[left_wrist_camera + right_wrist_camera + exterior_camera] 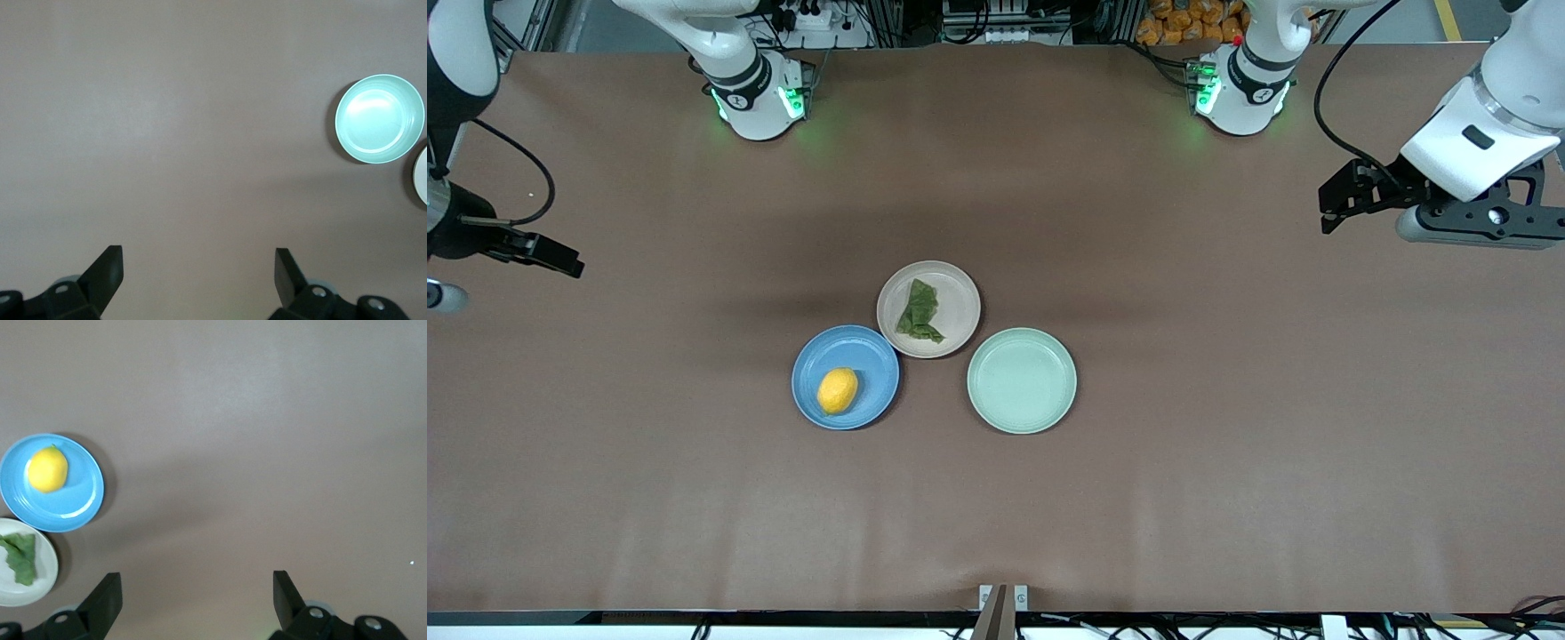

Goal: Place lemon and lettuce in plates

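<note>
The yellow lemon [838,390] lies in the blue plate [874,369]. A dark green lettuce piece [919,311] lies in the beige-pink plate [958,302], which touches the blue one and sits farther from the front camera. My right gripper [560,256] hangs open and empty over bare table at the right arm's end. Its wrist view shows the lemon [48,469], the blue plate [77,503] and the lettuce [20,557] off to one side of the gripper [197,590]. My left gripper [1334,206] is open and empty over the left arm's end of the table [199,267].
A pale mint green plate [1022,380] holds nothing and sits beside the other two, toward the left arm's end; the left wrist view shows it too [379,119]. The brown table top [1227,444] stretches wide around the three plates.
</note>
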{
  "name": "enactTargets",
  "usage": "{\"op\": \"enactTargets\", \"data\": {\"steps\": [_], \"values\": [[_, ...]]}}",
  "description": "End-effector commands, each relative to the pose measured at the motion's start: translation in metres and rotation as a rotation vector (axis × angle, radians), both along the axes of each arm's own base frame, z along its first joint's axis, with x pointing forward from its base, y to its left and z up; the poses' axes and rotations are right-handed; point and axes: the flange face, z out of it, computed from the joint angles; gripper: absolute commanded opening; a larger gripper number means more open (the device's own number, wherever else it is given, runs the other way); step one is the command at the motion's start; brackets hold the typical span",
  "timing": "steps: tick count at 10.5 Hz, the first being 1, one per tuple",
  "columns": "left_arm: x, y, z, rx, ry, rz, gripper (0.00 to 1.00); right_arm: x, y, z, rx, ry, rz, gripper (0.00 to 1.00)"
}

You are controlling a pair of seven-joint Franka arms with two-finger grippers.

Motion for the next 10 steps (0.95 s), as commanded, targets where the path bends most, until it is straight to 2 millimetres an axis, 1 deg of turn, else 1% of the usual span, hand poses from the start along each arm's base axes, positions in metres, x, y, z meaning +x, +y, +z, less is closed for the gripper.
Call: {"op": "enactTargets", "data": {"steps": [1,2,3,4,5,6,7,9,10], "values": [[0.000,0.008,0.012,0.013,-0.011,-0.013,1.00,-0.002,0.012,0.012,0.013,0.019,0.017,1.00],[0.000,0.006,0.011,0.010,-0.009,-0.014,1.00,0.008,0.020,0.020,0.012,-0.070,0.042,1.00],[0.000,0.005,0.011,0.012,-0.009,-0.019,1.00,0.013,0.028,0.027,0.001,-0.131,0.059,1.00],[0.000,0.006,0.011,0.013,-0.010,-0.019,1.00,0.014,0.028,0.034,-0.006,-0.167,0.059,1.00],[0.001,0.009,0.011,0.012,-0.009,-0.014,1.00,0.011,0.026,0.036,-0.014,-0.173,0.061,1.00],[0.001,0.011,0.011,0.012,-0.009,-0.011,1.00,0.002,0.027,0.032,-0.018,-0.162,0.061,1.00],[0.001,0.010,0.011,0.014,-0.010,-0.014,1.00,-0.011,0.028,0.030,-0.019,-0.189,0.064,1.00],[0.001,0.011,0.010,0.012,-0.008,-0.011,1.00,-0.015,0.024,0.033,-0.022,-0.211,0.060,1.00],[0.001,0.010,0.011,0.010,-0.010,-0.013,1.00,-0.017,0.025,0.043,-0.023,-0.223,0.060,1.00]]}}
